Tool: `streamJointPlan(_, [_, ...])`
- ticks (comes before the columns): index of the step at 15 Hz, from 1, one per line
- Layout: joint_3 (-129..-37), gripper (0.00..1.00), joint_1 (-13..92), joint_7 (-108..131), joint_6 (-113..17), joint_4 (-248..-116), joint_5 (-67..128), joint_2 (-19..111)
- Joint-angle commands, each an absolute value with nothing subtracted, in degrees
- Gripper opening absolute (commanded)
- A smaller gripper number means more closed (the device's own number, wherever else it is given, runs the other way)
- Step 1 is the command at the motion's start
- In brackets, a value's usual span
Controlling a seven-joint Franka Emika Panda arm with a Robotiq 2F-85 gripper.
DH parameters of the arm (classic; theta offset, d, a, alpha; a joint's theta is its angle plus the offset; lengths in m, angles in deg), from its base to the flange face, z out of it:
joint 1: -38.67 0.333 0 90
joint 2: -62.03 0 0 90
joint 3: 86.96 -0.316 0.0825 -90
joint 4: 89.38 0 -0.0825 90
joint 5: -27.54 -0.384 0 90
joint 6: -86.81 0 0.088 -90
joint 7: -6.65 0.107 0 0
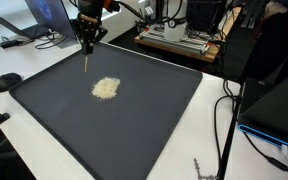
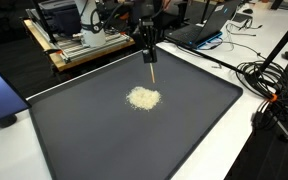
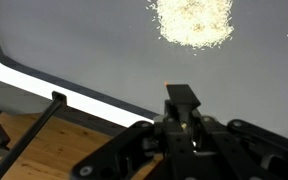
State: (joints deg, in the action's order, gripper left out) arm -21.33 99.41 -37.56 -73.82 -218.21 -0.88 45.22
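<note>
White table (image 2: pixel 269 165) — wooden bench (image 2: pixel 64 58) behind

Bright, even indoor light; soft shadows (wrist view's foreground slightly blurred).

White table (image 1: pixel 199 130) carries dark tray (image 1: pixel 134 120); pale grain pile (image 1: pixel 105 88) mid-tray.

A thin, pale wooden stick (image 1: pixel 88 60) hangs upright, tip down, near a loose, flat heap of off-white grains (image 1: pixel 105 88) that lies mid-way across the dark grey tray (image 1: pixel 44 100).
</note>
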Motion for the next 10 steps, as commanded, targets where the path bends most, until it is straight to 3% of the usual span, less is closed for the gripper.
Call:
streamJointPlan(1, [-12.9,0.03,106.3,-29.8,-61.7,-210.6,7.3,42.3])
streamJointPlan(4, [-11.1,0.03,107.4,-27.9,-51.5,-206.8,10.6,41.1])
streamJointPlan(7, [-25.3,0.03,94.5,-17.6,-44.2,-204.6,27.2,48.2])
streamJointPlan(10, [-39.0,0.03,81.0,-19.8,-38.0,-202.9,27.6,50.2])
